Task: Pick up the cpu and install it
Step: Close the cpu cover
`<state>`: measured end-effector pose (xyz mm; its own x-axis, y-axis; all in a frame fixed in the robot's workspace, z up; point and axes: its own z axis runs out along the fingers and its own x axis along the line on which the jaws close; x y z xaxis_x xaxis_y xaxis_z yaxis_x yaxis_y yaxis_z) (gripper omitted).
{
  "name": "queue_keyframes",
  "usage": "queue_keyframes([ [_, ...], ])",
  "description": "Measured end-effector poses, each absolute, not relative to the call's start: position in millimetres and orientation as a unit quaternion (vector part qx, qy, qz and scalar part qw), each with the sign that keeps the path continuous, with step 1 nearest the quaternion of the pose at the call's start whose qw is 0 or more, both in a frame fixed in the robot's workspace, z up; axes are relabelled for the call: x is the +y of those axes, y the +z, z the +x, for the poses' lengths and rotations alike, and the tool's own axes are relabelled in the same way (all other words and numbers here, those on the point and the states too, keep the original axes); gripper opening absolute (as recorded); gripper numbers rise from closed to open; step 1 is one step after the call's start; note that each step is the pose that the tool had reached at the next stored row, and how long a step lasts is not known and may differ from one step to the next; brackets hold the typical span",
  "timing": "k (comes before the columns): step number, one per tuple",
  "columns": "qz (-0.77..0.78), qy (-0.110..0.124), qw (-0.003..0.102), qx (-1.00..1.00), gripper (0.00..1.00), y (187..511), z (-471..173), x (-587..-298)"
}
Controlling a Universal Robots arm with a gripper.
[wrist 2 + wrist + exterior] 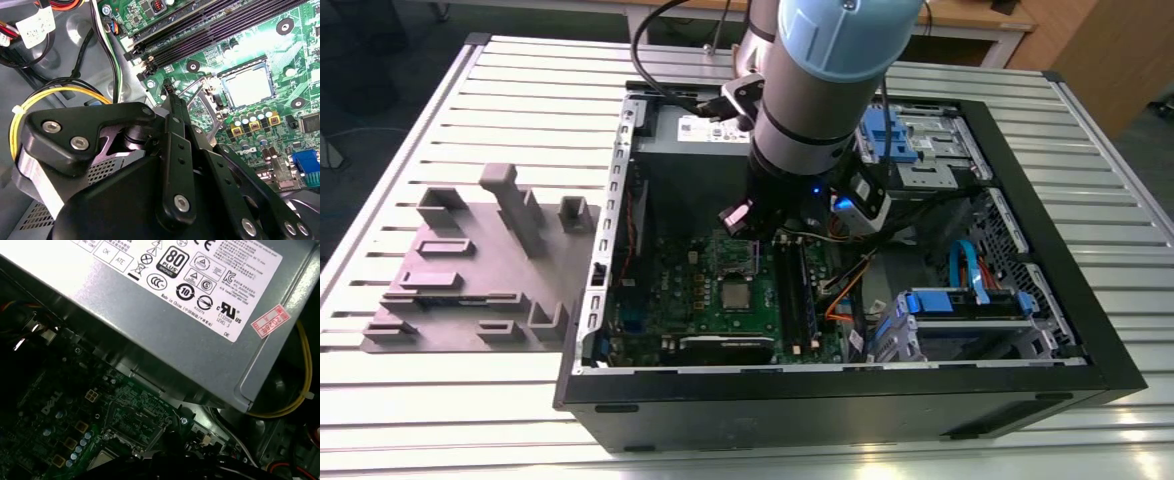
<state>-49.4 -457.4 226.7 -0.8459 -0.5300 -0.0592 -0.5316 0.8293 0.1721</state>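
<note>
- Silvery-grey, small, flat and square, the metal-topped cpu lies level inside the metal-framed rectangular socket. The socket sits on the green motherboard in the open black computer case.
- A hinged metal retaining frame stands tilted up just beside the socket, so the chip's top is uncovered.
- The black robot gripper hangs over the board close to the socket and is apart from the cpu. It is closed.
- Judged by its look, the chip is light, rigid and smooth-topped. The contacts underneath are probably fragile, so the safest hold is on two opposite edges, kept level.
- In the second wrist view, the gripper's own dark linkage hides the board nearer the camera.
- The chip's corner marks and notches are too small to make out.
- In the first wrist view, the grey metal power supply box overhangs the board, and the socket area is dim and cut off.
</note>
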Motion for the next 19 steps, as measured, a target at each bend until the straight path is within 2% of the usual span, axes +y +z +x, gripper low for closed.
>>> queue_keyframes([
  [19, -0.313, 0.091, 0.001, 0.945, 0.1, 226.7, -47.0, -457.7],
])
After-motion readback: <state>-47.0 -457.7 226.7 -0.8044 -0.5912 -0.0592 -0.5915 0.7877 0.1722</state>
